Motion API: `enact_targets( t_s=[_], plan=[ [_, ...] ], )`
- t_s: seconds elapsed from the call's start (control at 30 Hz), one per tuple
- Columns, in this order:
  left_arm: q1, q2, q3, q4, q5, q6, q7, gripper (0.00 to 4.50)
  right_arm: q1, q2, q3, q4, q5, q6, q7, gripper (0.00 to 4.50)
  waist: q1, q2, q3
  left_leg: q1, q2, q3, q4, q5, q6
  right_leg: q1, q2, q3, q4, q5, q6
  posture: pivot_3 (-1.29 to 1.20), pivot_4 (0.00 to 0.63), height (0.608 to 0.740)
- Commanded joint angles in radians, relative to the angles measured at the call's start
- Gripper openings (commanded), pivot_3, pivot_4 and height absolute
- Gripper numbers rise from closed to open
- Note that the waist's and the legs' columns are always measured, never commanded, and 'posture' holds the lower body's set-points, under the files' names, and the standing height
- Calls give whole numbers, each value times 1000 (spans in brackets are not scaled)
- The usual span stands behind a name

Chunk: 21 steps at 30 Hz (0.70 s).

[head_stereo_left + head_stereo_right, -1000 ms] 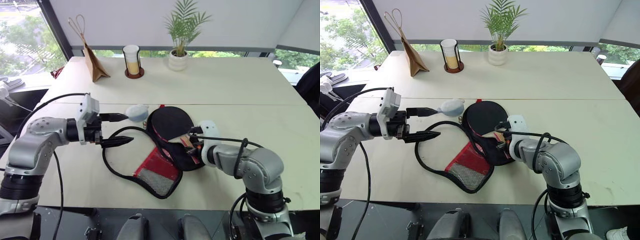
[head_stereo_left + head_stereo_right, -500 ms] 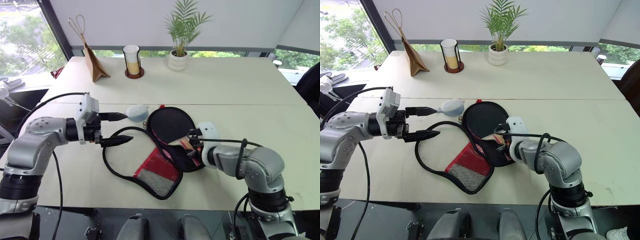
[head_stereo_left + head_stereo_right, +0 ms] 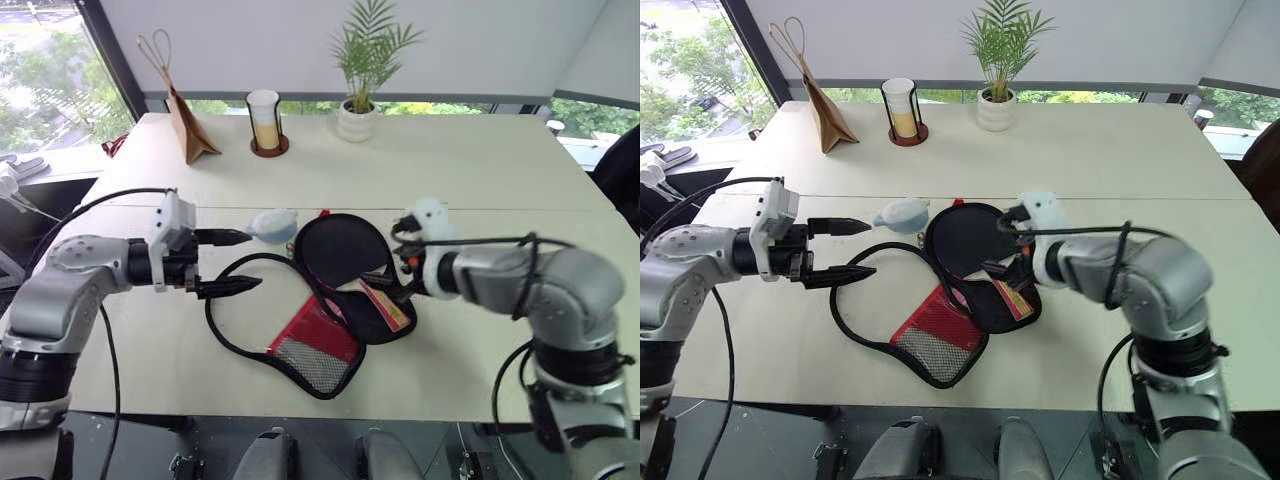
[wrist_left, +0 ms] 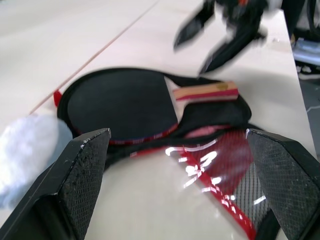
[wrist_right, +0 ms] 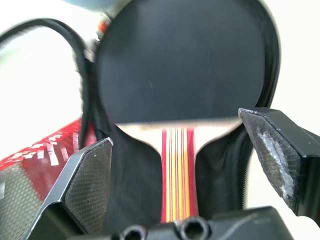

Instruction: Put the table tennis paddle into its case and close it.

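The table tennis paddle (image 3: 340,250) lies black face up in the lower half of the open case (image 3: 372,328), its striped handle (image 5: 177,170) pointing toward the table's near edge. The case's red and mesh flap (image 3: 312,345) is folded open to the left, with its black strap loop (image 3: 222,318) and grey-blue fluffy ball (image 3: 272,225) beside it. My right gripper (image 3: 1008,270) hovers open just above the handle, holding nothing. To the left of the case, my left gripper (image 3: 255,260) stands open and empty, pointing at the case, one fingertip near the ball.
At the table's far side stand a brown paper bag (image 3: 186,125), a cup in a round holder (image 3: 263,122) and a potted plant (image 3: 357,112). A seam (image 3: 520,210) runs across the tabletop behind the case. The near table edge lies just beyond the flap.
My right gripper has opened, let go of the paddle's handle and risen above it. The paddle stays in the case. The left gripper has not moved.
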Motion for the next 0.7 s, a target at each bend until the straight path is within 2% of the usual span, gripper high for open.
enact_targets(
  t_s=[0.03, 0.1, 0.23, 0.33, 0.7],
  plan=[
    [22, 45, 34, 28, 17, -19, -21, 4500, 29, -132, -33, -57, 44, -122, 195, 4466, 2, 0, 0, 0, 0, 0, 0, -1, 1, 0, 0, 0, 0, 0, 0, 0, 150, 740],
    [37, 61, 45, 62, 21, -18, -24, 4500, 75, -211, -17, -68, 25, -208, 279, 4466, 2, 0, 0, 0, 0, 0, 0, -3, 5, 0, 0, 0, -1, 0, 0, 0, 150, 740],
    [70, 85, 64, 141, 35, -29, -33, 4500, 138, -265, 3, -66, -13, -325, 354, 4466, 0, 0, 0, 0, 0, 0, 0, -3, 6, 1, 0, 0, -3, 0, 0, 0, 150, 740],
    [102, 101, 75, 220, 60, -51, -39, 4500, 167, -263, 18, -55, -49, -383, 367, 4466, -2, 0, 0, 0, 1, 1, 0, -3, 6, 1, 0, 0, -3, 0, 0, 0, 150, 740],
    [133, 44, 95, 300, -28, 159, -6, 4500, 200, -241, 56, -52, -102, -447, 376, 4466, 4, 0, 0, 0, 1, 1, 1, -3, 5, 1, -1, 0, -3, 0, 0, 0, 150, 740]
  ],
)
